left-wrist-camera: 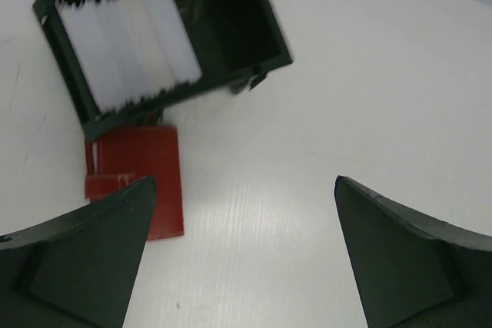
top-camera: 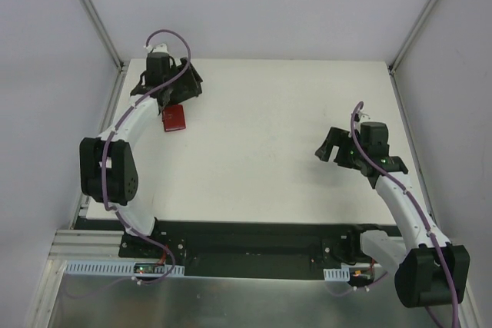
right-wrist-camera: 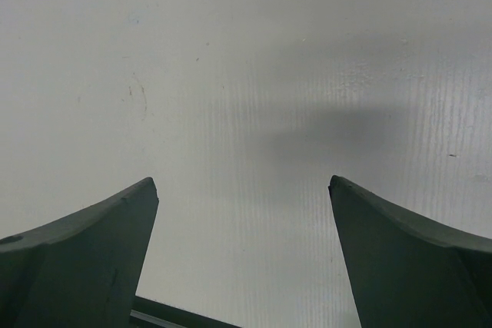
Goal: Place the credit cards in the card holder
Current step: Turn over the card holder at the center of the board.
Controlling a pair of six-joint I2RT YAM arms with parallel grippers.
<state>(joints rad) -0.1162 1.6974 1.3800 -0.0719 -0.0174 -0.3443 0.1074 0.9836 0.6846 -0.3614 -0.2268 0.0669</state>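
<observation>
A white table (top-camera: 292,128) fills the middle of the overhead view, matte and faintly ribbed, with a few small scuffs. Pale grey walls (top-camera: 254,5) close it in on three sides, with slim metal frame posts (top-camera: 96,13) running to the far corners. A dark strip and a metal ledge lie along the near edge, where both arms are bolted.

The left arm reaches to the far left corner of the table. There sits a black box (left-wrist-camera: 269,36), open on top, holding the credit cards (left-wrist-camera: 127,44). They are white and stand on edge in a leaning, overlapping row on one side of the box.

The card holder (left-wrist-camera: 142,174) is a red wallet lying flat and closed on the table, against the nearer wall of the box; whether the two touch cannot be told. Its long axis runs from the box towards the near edge of the table, slightly tilted. Its snap tab sticks out of one long side.

The left end effector (left-wrist-camera: 244,186) hangs above the table with its fingers spread wide and empty. One finger overlaps the wallet's near corner in the wrist view.

The right end effector (right-wrist-camera: 242,182) is well apart on the right, also spread wide and empty, above bare table.
</observation>
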